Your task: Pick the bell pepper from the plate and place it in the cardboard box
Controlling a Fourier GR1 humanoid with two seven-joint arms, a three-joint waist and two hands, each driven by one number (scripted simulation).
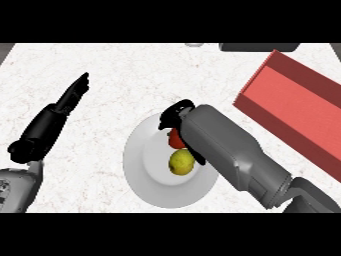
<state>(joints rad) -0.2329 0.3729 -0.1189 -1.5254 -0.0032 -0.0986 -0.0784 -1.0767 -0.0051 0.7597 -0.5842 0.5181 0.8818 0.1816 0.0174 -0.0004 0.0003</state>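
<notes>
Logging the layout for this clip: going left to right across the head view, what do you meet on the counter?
In order: left hand → white plate → red box.

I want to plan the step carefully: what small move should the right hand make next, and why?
Probably lower the right hand onto the red bell pepper: it lies on the plate, partly hidden under that arm, beside a yellow fruit to avoid.
</notes>
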